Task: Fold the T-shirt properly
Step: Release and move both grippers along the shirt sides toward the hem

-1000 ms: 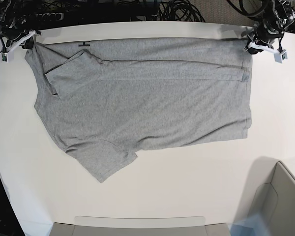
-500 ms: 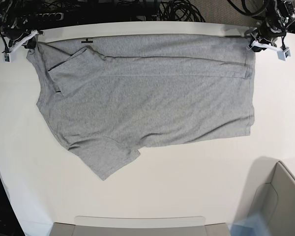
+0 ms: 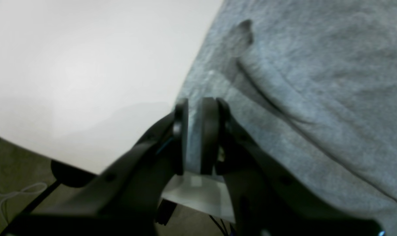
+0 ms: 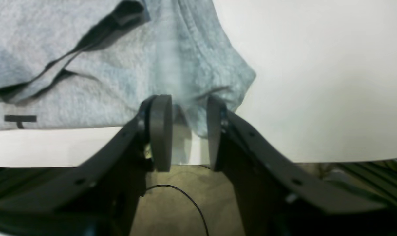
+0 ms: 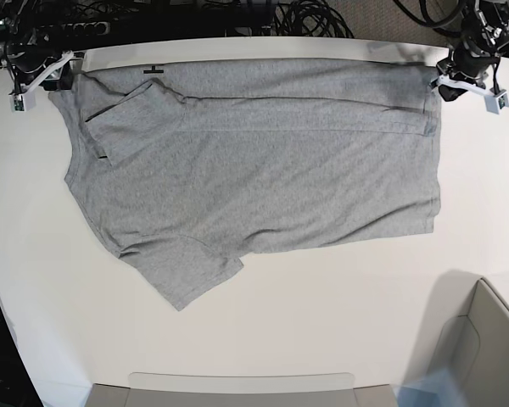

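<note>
One T-shirt (image 5: 254, 161) spread flat across table (image 5: 339, 322), upper frame. Soft, light, limp; best gripped at hem and shoulder corners. Left gripper (image 3: 194, 136) narrow around cloth edge; right gripper (image 4: 185, 131) parted, fabric between jaws.

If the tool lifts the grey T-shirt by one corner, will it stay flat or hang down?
The T-shirt would probably hang limp: it already creases and folds over itself near the sleeve. It looks thin and light. It seems unlikely to slip, since its knit surface looks matte.
</note>
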Available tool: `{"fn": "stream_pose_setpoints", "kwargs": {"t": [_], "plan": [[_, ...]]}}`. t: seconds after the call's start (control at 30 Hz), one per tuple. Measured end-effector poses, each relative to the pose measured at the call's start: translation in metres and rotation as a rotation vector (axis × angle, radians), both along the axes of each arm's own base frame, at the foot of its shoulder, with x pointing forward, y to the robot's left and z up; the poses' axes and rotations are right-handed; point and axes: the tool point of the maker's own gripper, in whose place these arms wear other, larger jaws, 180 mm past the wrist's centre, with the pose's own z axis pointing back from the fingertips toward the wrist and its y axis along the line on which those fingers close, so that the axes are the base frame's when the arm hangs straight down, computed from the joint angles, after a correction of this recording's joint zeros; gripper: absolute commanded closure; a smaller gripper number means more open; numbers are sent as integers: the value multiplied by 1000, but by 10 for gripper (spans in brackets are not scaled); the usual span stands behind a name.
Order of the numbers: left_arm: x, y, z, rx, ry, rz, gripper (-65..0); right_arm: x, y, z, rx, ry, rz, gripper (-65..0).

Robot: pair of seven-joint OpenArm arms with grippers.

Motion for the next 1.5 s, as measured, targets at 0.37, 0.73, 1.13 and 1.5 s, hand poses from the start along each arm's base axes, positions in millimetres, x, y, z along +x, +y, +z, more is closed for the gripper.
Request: {"fn": "stream_pose_setpoints", "kwargs": {"t": [0.37,0.73,1.13,1.5], "plan": [[1,24,17,56,-37,59,-67,21,-27,40,-104,-90,-48,-183],[118,-25,53,-23,-287,-74,0,178,57,56,-99,-248,244,-183],[140,-53,56,-88,-259,-160,0,278,66,-1,-22,-183,179,-183],[139,-66,45,-149,-256,-135,0,257,56,-50,54,-86,128,-183]]}}
